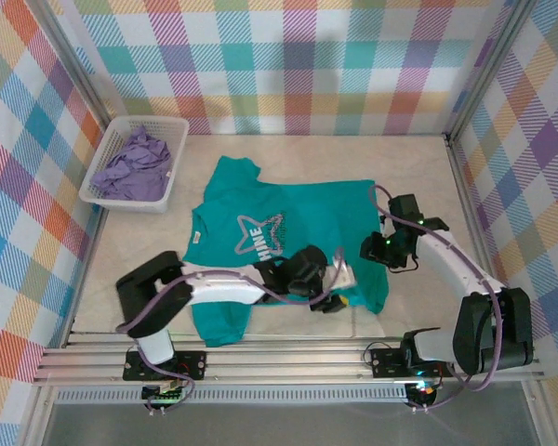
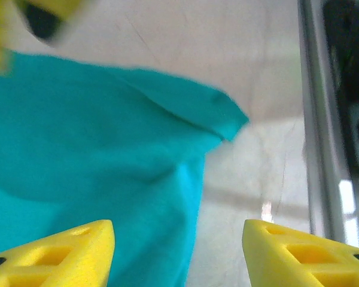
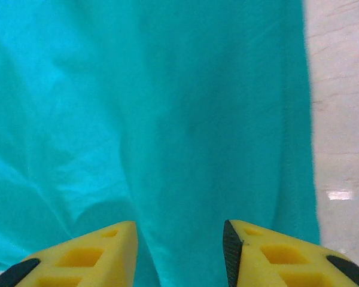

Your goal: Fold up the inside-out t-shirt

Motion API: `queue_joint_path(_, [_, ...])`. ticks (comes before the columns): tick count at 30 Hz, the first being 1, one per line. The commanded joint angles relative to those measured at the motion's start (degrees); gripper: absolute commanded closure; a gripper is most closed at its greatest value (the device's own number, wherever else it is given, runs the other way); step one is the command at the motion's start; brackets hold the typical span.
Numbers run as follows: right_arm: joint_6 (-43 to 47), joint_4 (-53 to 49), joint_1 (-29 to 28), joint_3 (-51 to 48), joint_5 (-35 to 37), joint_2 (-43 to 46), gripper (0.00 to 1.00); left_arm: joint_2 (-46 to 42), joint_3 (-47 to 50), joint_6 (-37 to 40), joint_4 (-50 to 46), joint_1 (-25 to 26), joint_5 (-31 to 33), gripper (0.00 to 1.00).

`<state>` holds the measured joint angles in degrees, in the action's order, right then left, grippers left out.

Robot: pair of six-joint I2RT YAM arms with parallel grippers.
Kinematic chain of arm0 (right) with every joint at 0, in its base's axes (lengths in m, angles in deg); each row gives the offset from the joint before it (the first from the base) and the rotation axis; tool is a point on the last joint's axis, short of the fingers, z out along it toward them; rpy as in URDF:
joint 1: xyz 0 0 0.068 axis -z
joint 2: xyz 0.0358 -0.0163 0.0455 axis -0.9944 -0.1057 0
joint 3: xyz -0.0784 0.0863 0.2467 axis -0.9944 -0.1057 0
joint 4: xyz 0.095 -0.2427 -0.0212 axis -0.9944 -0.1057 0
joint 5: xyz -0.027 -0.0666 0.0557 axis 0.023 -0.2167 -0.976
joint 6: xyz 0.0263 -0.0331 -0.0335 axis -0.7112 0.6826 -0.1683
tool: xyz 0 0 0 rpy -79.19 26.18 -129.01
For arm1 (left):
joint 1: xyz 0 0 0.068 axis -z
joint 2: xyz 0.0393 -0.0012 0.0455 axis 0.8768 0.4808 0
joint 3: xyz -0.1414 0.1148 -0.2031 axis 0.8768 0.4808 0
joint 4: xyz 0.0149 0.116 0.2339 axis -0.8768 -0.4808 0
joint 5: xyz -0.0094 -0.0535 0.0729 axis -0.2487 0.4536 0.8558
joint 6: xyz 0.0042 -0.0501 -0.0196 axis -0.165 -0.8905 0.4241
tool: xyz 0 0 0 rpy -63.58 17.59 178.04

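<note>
Spreading stage, apparently: soft teal-green cotton t-shirt (image 1: pixel 288 209) laid out; left gripper (image 2: pixel 178 242) jaws apart, empty, cloth corner ahead; right gripper (image 3: pixel 179 242) jaws apart, fabric beneath. Next likely: pinch edge, fold.

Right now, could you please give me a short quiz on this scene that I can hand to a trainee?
1. True or false: the left gripper is shut on the teal t-shirt.
2. Where does the white basket stand? A. at the far left corner of the table, apart from the t-shirt; B. on top of the t-shirt; C. at the near right corner.
3. What lies in the basket?
Key: 1. False: its jaws stand apart over the cloth, gripping nothing. 2. A. 3. A crumpled lavender garment.
</note>
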<state>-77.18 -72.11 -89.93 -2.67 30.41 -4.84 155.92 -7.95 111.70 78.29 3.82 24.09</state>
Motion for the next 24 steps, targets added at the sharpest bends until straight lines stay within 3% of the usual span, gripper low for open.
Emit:
queue_joint_path(1, [-0.2,-2.5,1.4,1.2,0.2,1.7,0.57,2.8,-1.9,7.0,3.8,-0.3,2.2,0.41])
queue_joint_path(4, [-0.1,-4.6,2.7,0.7,0.4,2.7,0.57,5.1,-2.2,7.4,2.9,-0.3,2.8,0.48])
queue_joint_path(8, [-1.1,-6.3,2.1,-0.3,-0.6,6.2,0.58,4.7,-1.1,3.5,1.4,-2.5,6.5,0.84])
queue_joint_path(11, [-1.6,-6.8,-4.1,-1.0,1.0,9.9,0.58,0.5,-0.3,-4.1,-2.2,-8.0,0.9,0.98])
queue_joint_path(14, [-4.2,-5.7,-10.1,-3.4,3.2,12.4,0.59,-1.3,-0.3,-8.6,-5.6,-11.3,-2.8,1.0])
queue_joint_path(19, [-9.0,3.4,-19.9,-12.0,3.8,14.9,0.6,-1.4,-1.4,-15.8,-8.5,-16.5,-14.5,1.0])
queue_joint_path(24, [-12.3,13.7,-32.1,-16.9,8.9,14.0,0.58,-1.1,-1.8,-17.6,-9.4,-17.5,-18.3,1.0])
